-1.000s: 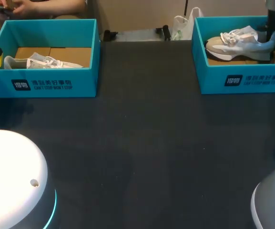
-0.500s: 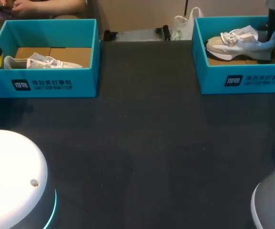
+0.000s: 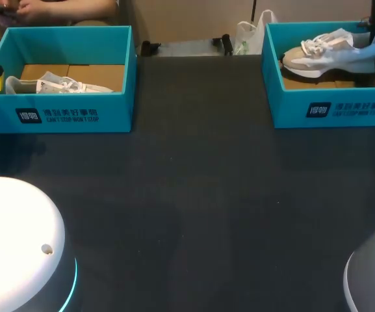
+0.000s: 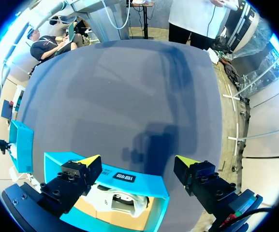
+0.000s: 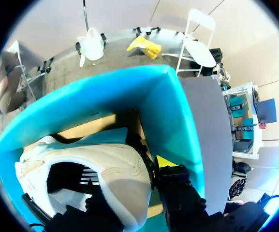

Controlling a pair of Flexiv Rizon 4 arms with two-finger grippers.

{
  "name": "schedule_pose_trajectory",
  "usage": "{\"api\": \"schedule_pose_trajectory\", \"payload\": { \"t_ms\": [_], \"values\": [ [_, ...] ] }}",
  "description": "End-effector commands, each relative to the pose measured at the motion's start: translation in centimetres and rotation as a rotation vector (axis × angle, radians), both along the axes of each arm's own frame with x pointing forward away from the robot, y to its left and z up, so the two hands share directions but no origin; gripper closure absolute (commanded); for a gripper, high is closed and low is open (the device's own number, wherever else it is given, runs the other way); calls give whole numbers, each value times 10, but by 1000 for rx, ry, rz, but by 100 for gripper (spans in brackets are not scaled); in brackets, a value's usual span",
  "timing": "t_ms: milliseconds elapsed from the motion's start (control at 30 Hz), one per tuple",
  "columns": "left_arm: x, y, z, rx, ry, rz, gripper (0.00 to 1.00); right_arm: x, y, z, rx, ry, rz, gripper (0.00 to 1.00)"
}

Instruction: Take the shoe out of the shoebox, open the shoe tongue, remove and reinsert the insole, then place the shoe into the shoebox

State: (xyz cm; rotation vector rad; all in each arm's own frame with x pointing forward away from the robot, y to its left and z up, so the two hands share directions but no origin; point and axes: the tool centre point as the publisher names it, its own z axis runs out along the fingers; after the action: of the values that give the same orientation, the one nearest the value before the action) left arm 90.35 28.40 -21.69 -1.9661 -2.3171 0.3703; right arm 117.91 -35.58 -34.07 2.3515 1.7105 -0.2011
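Item: one table (image 3: 200,195), the sole furniture beneath me. Top: dark charcoal, matte, of a fine even grain, flat from side to side. Far edge: ran straight across the head view. Light: soft, from overhead, spread evenly over the top. Shadows: faint broad smudges lay on the near half in the head view; in my left wrist view the top read paler grey, with one darker blocky shadow (image 4: 151,142) resting on it.

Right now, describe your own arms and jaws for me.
My left arm and right arm each show a rounded, glossy pale housing edged with a glowing cyan ring. The jaws are black and blocky, capped with bright yellow wedge tips; the right wrist view shows only one tip.
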Motion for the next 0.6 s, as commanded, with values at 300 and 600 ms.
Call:
{"api": "schedule_pose_trajectory", "payload": {
  "t_ms": [300,600],
  "values": [
    [-1,0,1,3,-1,0,0,-25,12,63,-1,-91,29,100],
    [-1,0,1,3,-1,0,0,-33,24,100,14,-126,97,100]
  ]
}}
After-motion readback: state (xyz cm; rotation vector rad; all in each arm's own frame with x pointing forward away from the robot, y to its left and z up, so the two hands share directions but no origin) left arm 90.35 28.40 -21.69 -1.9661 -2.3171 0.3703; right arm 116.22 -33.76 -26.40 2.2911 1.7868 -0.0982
